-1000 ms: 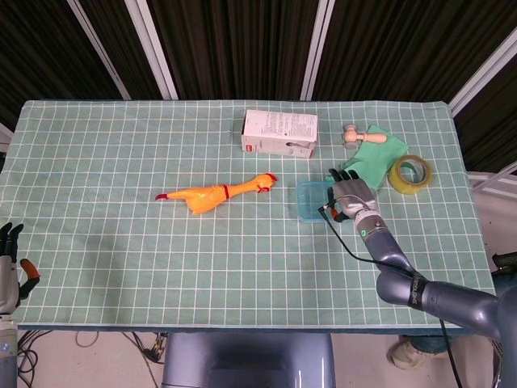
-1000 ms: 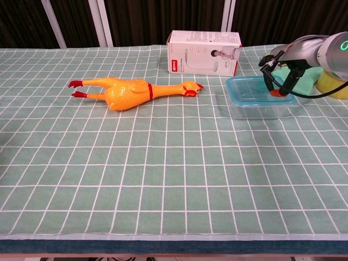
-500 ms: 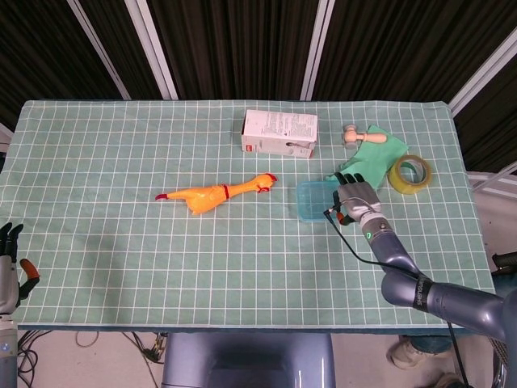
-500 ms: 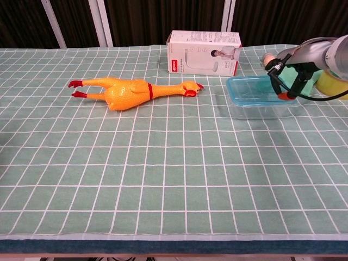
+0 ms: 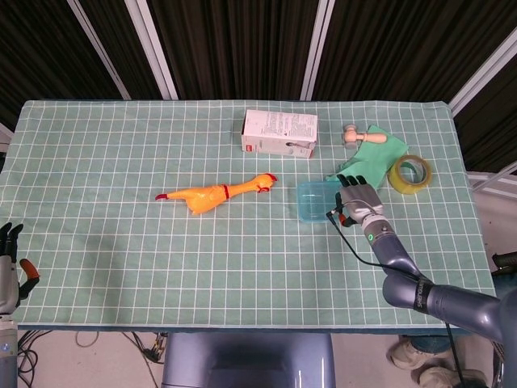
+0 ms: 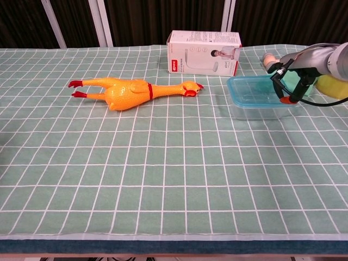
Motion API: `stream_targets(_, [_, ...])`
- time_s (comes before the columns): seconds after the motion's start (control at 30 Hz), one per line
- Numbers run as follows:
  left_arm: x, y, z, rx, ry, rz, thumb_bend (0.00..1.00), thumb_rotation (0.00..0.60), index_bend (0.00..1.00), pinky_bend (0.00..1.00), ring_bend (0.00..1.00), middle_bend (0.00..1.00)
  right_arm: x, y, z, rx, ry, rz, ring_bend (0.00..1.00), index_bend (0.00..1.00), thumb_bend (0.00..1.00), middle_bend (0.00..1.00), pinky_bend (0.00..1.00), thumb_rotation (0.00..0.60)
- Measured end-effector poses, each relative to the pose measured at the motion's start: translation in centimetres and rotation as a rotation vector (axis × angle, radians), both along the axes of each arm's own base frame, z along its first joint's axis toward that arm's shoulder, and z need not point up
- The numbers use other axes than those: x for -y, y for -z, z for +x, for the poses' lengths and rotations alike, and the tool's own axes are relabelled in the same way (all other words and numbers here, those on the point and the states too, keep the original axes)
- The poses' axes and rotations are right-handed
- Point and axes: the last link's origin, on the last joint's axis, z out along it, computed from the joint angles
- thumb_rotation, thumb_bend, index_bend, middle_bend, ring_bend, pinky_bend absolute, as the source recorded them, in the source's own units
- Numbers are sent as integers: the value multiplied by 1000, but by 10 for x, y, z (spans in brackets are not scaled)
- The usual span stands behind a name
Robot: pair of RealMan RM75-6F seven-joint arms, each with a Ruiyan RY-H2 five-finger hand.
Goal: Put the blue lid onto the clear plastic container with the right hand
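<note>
The blue lid (image 5: 313,199) (image 6: 253,89) lies flat on top of the clear plastic container (image 6: 260,111), right of the table's middle. My right hand (image 5: 359,200) (image 6: 295,81) hovers at the container's right edge with its fingers (image 6: 281,89) apart and pointing down, holding nothing. Whether a fingertip touches the lid's rim I cannot tell. My left hand (image 5: 10,260) hangs off the table's near left corner, fingers spread and empty; the chest view does not show it.
A yellow rubber chicken (image 5: 212,194) (image 6: 128,90) lies left of the container. A white box (image 5: 279,134) (image 6: 204,52) stands behind it. A green cloth (image 5: 373,153), a small wooden-handled hammer (image 5: 352,135) and a yellow tape roll (image 5: 410,174) sit at the back right.
My right hand has drawn back to the right, off the top of the container. The lid stays on the container. The left hand has not moved.
</note>
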Motion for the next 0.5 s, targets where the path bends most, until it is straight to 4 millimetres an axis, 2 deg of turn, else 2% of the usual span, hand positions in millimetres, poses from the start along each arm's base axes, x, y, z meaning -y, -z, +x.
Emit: stream_targets(0.5, [0, 0, 0, -1, -1, 0, 772, 600, 93, 0, 0, 0, -1, 8, -5, 22, 6, 5, 0, 618, 458, 0, 0, 600])
